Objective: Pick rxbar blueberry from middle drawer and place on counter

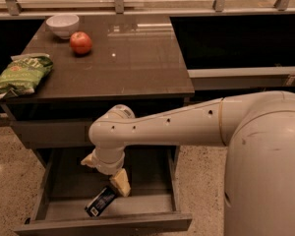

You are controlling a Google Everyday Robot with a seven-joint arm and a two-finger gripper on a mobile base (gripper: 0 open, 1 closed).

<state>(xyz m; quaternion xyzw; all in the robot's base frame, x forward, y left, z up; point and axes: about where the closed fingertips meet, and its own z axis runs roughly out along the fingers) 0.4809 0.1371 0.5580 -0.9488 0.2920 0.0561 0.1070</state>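
The rxbar blueberry (100, 201), a dark bar with a white patch at its low end, lies slanted on the floor of the open middle drawer (103, 223), near the front. My gripper (104, 176) hangs inside the drawer just above and behind the bar. It is open, with one cream finger (120, 183) right beside the bar's upper end and the other finger (88, 160) off to the left. It holds nothing. The glossy brown counter (132, 68) tops the cabinet above my arm.
On the counter stand a white bowl (62, 24) and a red apple (80, 43) at the back left, and a green chip bag (19, 75) hangs over the left edge. A closed drawer front (49, 132) sits above the open one. Speckled floor surrounds the cabinet.
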